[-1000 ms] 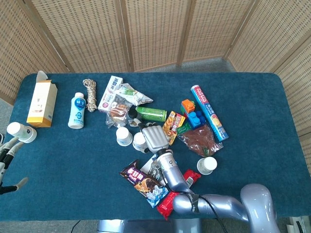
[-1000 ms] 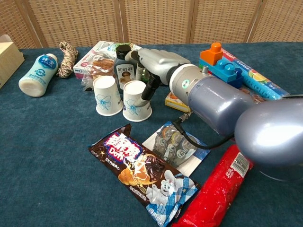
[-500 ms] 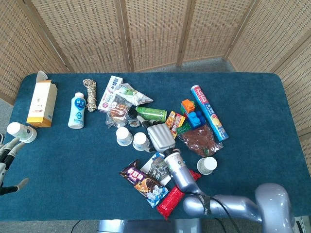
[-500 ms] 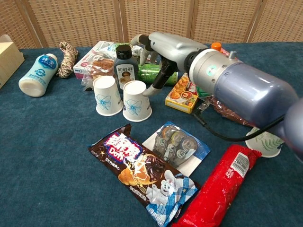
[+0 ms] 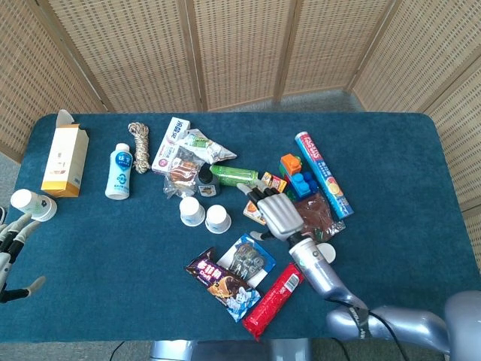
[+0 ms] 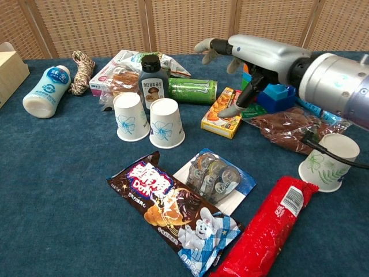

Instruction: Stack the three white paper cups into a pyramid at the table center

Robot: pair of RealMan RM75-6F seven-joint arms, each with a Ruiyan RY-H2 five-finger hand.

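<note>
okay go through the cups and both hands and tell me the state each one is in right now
Two blue-print cups: upside down, side by side, touching.
Green-leaf cup: upside down, apart on the right.
Right hand: fingers spread, holding nothing, above the snack box.
Left hand: at table's edge, holding nothing.

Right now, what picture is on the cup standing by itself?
Green leaves on white cup, clearest in chest view.

Right hand [image 6: 253, 55]: we see it empty, fingers spread, above the snack box [image 6: 222, 113].
Two inverted cups [image 6: 149, 122]: touching, lower left of it.
Third inverted cup [image 6: 327, 162]: lower right.
</note>
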